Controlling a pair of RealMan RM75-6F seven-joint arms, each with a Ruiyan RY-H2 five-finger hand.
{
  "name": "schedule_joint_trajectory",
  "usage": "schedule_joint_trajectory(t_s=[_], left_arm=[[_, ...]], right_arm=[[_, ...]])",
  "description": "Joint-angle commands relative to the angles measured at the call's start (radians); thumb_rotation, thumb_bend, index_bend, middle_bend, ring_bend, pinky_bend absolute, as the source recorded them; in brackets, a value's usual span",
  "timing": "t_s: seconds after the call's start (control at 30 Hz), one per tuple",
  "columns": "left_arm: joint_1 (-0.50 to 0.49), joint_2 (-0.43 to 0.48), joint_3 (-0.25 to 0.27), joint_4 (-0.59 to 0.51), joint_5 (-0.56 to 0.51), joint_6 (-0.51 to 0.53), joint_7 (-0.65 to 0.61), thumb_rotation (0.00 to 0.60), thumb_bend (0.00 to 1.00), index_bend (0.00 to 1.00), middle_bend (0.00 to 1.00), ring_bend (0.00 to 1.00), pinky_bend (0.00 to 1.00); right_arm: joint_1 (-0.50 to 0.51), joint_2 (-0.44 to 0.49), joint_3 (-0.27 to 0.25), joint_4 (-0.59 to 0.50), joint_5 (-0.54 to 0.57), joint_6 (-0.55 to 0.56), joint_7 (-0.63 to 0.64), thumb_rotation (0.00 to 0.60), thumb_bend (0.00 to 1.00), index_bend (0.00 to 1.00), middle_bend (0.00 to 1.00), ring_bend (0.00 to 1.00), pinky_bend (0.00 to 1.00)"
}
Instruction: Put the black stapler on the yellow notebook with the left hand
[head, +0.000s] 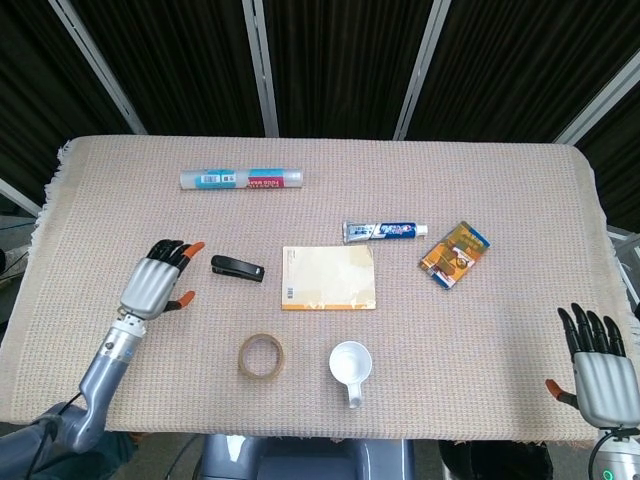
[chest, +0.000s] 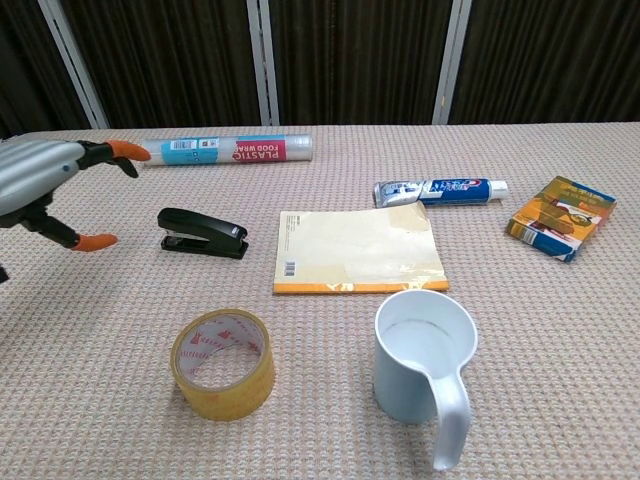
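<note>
A beige woven cloth-covered table (head: 500, 380) carries everything in this scene, with the flat, pale yellow paper notebook (head: 329, 277) lying near its middle as the landmark. Beyond the notebook, toward the far edge and to its left, rests a long clear plastic-wrap roll with a red and blue label (head: 242, 179); a blue and white toothpaste tube (head: 386, 232) sits just past the notebook's far right corner, and an orange printed carton (head: 454, 253) lies further right. In front of the notebook stand a white plastic measuring cup with a handle (head: 350, 368) and a ring of brownish packing tape (head: 262, 356). The small black metal-and-plastic stapler (head: 237, 268) lies flat just left of the notebook, apart from it. The robot's left hand (head: 159, 285) hovers just left of the stapler, fingers spread, orange tips pointed toward it, holding nothing. The right hand (head: 596, 372) hovers well to the right of the notebook, near the table's front corner, fingers extended and empty. The stapler looks rigid, compact and fairly dense for its size, with smooth, likely slippery sides; a grip across its narrow width near the middle, thumb opposing fingers, would probably balance it best and avoid pressing the hinged top arm down.
</note>
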Motion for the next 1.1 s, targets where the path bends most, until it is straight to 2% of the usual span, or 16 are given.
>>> schedule_joint_trajectory(t_s=[0.03, 0.3, 0.5, 0.63, 0.8, 0.97, 1.1], left_arm=[[-0.052, -0.046, -0.018, 0.039, -0.026, -0.054, 0.031, 0.600, 0.24, 0.14, 0.21, 0.14, 0.15], [-0.133, -0.105, -0.058, 0.087, -0.114, -0.172, 0.076, 0.600, 0.24, 0.15, 0.22, 0.14, 0.15], [-0.203, -0.162, -0.073, 0.162, -0.156, -0.253, 0.069, 0.600, 0.24, 0.15, 0.22, 0.15, 0.15], [-0.229, -0.189, -0.079, 0.195, -0.179, -0.283, 0.044, 0.600, 0.25, 0.19, 0.25, 0.17, 0.16], [-0.248, -0.206, -0.078, 0.213, -0.201, -0.313, 0.018, 0.600, 0.29, 0.31, 0.34, 0.24, 0.20], [-0.260, -0.224, -0.075, 0.231, -0.215, -0.319, 0.009, 0.600, 0.37, 0.48, 0.44, 0.32, 0.34], [-0.264, -0.227, -0.072, 0.230, -0.220, -0.315, -0.001, 0.600, 0.40, 0.57, 0.52, 0.40, 0.42]], right_arm=[[0.002, 0.005, 0.006, 0.001, 0.008, -0.004, 0.012, 0.600, 0.06, 0.00, 0.00, 0.00, 0.00], [0.013, 0.018, 0.018, 0.005, 0.028, -0.024, 0.042, 0.600, 0.06, 0.00, 0.00, 0.00, 0.00], [0.023, 0.029, 0.033, 0.008, 0.054, -0.041, 0.063, 0.600, 0.06, 0.00, 0.00, 0.00, 0.00], [0.020, 0.034, 0.030, 0.005, 0.047, -0.035, 0.071, 0.600, 0.06, 0.00, 0.00, 0.00, 0.00], [0.013, 0.038, 0.024, 0.003, 0.031, -0.021, 0.080, 0.600, 0.06, 0.00, 0.00, 0.00, 0.00], [0.011, 0.040, 0.022, 0.003, 0.026, -0.016, 0.085, 0.600, 0.06, 0.00, 0.00, 0.00, 0.00], [0.014, 0.039, 0.024, 0.003, 0.030, -0.020, 0.080, 0.600, 0.06, 0.00, 0.00, 0.00, 0.00]])
